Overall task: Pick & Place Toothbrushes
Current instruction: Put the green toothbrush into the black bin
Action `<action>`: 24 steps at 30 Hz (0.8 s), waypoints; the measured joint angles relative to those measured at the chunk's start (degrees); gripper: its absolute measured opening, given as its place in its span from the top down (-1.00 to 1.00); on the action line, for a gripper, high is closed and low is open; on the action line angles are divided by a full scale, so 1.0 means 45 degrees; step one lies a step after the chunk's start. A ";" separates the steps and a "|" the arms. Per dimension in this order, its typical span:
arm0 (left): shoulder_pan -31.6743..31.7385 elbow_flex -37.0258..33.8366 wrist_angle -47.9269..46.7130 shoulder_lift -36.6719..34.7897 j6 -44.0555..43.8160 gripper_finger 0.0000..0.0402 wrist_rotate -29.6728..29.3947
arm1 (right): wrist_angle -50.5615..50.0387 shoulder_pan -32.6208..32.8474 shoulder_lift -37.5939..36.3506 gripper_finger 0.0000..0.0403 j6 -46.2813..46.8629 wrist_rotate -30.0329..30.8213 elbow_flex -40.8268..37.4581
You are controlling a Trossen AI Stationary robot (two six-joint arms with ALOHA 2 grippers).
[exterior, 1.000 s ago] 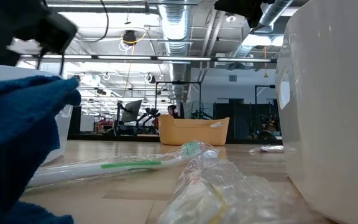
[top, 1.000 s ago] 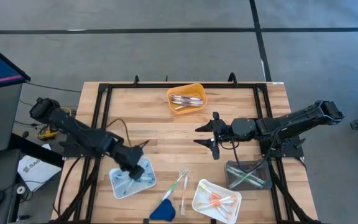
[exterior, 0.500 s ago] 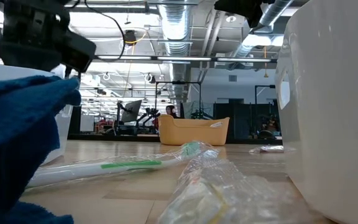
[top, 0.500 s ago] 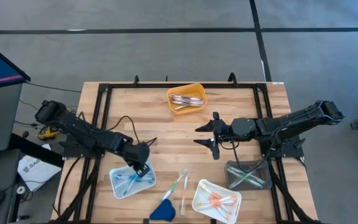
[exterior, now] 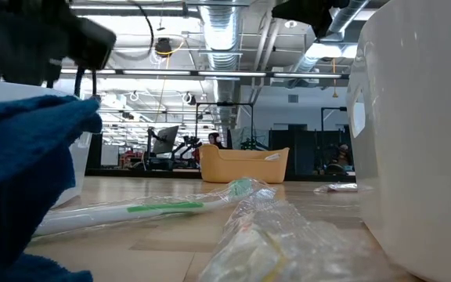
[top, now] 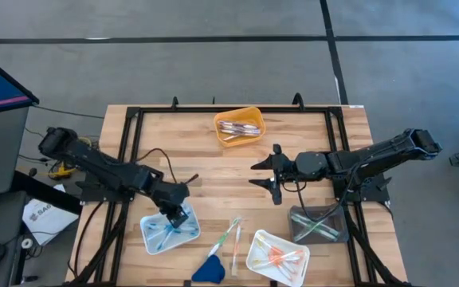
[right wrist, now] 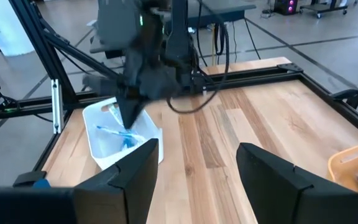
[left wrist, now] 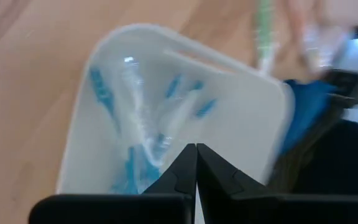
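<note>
Now the left gripper (top: 175,217) has pinched shut, empty, above the white tray (top: 151,237) of blue toothbrushes (top: 166,230); a second ago it gaped. The right gripper (top: 264,175) stays wide mid-table. Green and orange toothbrushes (top: 231,237) lie loose beside a blue cloth (top: 208,269).

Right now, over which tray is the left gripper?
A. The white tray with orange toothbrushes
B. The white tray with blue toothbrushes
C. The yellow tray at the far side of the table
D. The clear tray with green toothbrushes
B: in the high view the left gripper, its fingers shut, is over the white tray that holds the blue toothbrushes.
</note>
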 joint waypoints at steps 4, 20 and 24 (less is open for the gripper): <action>0.0136 0.0000 0.0106 -0.1413 0.0569 0.99 -0.1223 | -0.0381 -0.0010 0.0000 -0.04 -0.0011 0.0001 0.0001; 0.0100 -0.0005 0.6065 -0.2524 0.8034 0.99 -0.6194 | -0.1358 -0.0199 0.0000 -0.04 -0.0151 -0.0003 -0.0005; 0.0179 -0.0002 0.8636 -0.0664 0.8049 0.99 -0.2676 | -0.2179 -0.0509 0.0000 -0.04 -0.0151 0.0002 -0.0006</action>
